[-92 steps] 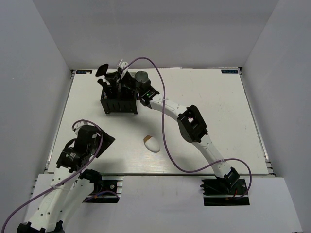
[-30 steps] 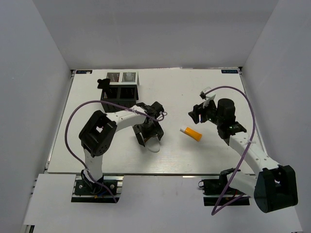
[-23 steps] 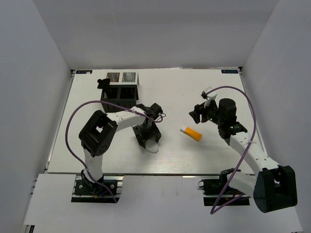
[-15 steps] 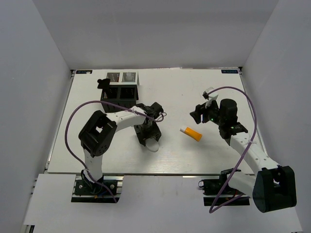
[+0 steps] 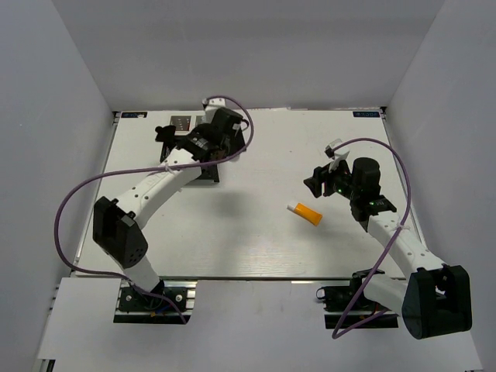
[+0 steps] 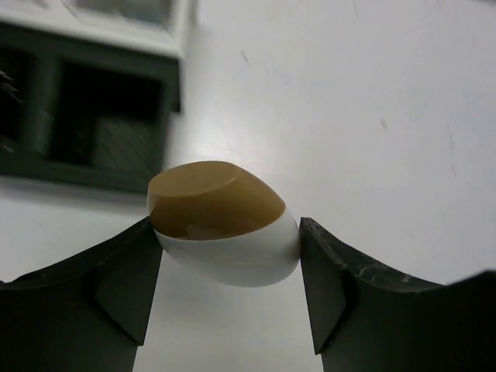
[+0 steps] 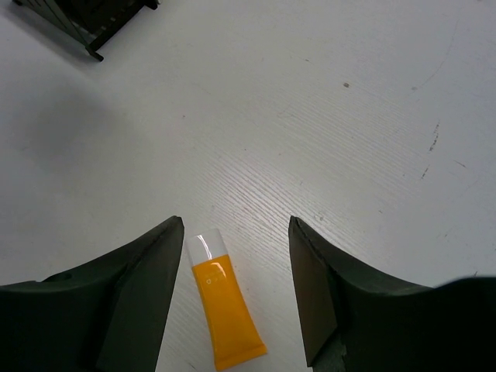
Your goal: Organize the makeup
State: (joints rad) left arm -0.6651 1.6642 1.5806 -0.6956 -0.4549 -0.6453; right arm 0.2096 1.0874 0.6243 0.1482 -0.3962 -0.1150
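Holding the white egg-shaped sponge with the tan flat tip (image 6: 221,225) between its two black fingers, the left gripper (image 6: 229,263) is closed on the widest white part, with the tan end turned up and away from the wrist. It hangs near the right side of the black perforated box with compartments (image 6: 93,116), but from these views I cannot tell if the sponge is already over a compartment. I judge the sponge to be very light and soft, so it will squash under pressure. Its round, smooth skin can also slip out of a loose grip, so a gentle hold at the thick middle, as it is now, seems best. The right gripper (image 7: 234,229) hovers with its jaws wide apart and nothing in them, well above the table and a little beyond the orange tube with the white cap (image 7: 223,318). This tube lies flat on the white table (image 7: 349,116), well apart from the box. It is probably light too, with a soft body and a harder cap – I would take it across the orange body near the middle, so that it does not swing.
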